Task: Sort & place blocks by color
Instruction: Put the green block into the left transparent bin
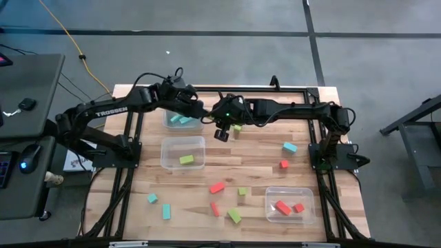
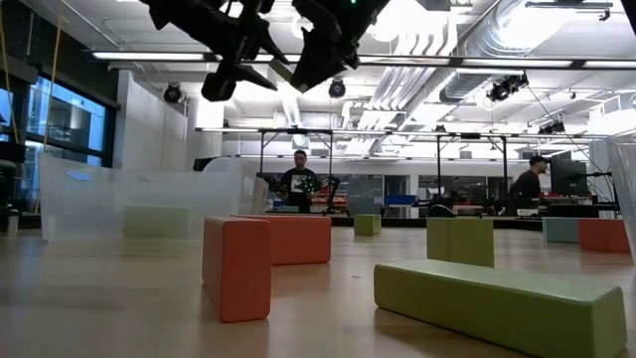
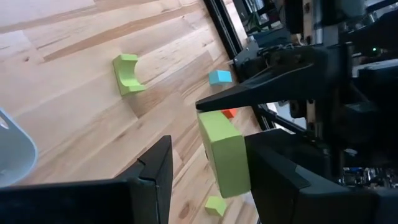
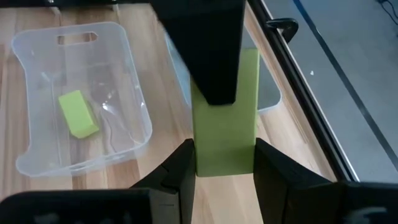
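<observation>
**Green bar held between both tools above the surface**

Above the far middle of the surface [image 1: 207, 207], the left tool [image 1: 204, 114] and the right tool [image 1: 215, 118] are seen meeting in mid-air. A lime green bar [image 4: 225, 118] is gripped at one end between the fingers of the right tool [image 4: 224, 163], which are closed partway against its sides. The same green bar [image 3: 224, 152] sits between the fingers of the left tool [image 3: 208, 165], whose jaws stand wider; whether they press on it cannot be told.

Beside the tools, a far bin [image 1: 180, 121] is seen with cyan blocks in it. A middle bin [image 1: 183, 153] holds one green block [image 1: 186, 160], and a near-right bin [image 1: 290, 205] holds red-orange blocks [image 1: 283, 207]. Further cyan, green and red-orange blocks are scattered loose on the surface, among them a cyan block [image 1: 289, 147] and a red block [image 1: 217, 187].
</observation>
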### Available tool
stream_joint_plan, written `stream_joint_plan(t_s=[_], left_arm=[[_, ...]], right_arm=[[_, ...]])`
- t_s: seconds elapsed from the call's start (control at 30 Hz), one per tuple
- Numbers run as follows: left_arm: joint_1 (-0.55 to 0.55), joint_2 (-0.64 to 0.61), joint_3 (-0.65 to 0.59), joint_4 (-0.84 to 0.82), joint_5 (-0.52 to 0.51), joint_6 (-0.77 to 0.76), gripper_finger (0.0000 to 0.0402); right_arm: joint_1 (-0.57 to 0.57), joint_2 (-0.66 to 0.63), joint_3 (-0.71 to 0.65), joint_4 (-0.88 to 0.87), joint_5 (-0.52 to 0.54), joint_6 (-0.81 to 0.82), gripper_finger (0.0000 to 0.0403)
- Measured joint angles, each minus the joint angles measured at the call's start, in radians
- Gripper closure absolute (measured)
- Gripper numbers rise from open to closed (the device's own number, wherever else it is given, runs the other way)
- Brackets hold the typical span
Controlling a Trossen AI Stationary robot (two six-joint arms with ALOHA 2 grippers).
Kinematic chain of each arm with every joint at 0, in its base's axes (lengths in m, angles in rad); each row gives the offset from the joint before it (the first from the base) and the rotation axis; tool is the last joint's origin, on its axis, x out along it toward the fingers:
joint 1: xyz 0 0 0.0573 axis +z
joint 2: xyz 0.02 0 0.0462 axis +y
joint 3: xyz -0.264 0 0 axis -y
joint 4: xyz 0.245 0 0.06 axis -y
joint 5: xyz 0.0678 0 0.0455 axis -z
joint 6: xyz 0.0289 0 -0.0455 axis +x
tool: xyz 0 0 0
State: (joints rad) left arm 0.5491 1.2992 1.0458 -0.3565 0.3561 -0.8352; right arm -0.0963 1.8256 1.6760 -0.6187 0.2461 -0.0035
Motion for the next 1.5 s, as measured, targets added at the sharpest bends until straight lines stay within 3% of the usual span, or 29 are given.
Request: stream_joint_plan(t_s=[0.23, 0.7, 1.03, 1.33, 1.5], left_arm=[[-0.001, 0.039, 0.000, 0.028, 0.019, 0.017, 0.0271], [0.000, 0.042, 0.000, 0.089, 0.014, 0.067, 0.0387], [0.000, 0.042, 0.000, 0.089, 0.003, 0.132, 0.0399], [0.000, 0.042, 0.000, 0.076, 0.006, 0.220, 0.0401], [0.000, 0.041, 0.000, -0.019, 0.006, 0.284, 0.0401]], right_arm=[[-0.001, 0.000, 0.000, -0.001, 0.010, 0.003, 0.0300], [-0.001, 0.000, 0.000, 0.004, 0.050, -0.004, 0.0301], [-0.001, 0.000, 0.000, 0.002, 0.046, -0.019, 0.0302], [0.002, 0.000, 0.000, 0.006, 0.069, 0.000, 0.0179], [0.006, 0.000, 0.040, -0.065, 0.078, 0.004, 0.0152]])
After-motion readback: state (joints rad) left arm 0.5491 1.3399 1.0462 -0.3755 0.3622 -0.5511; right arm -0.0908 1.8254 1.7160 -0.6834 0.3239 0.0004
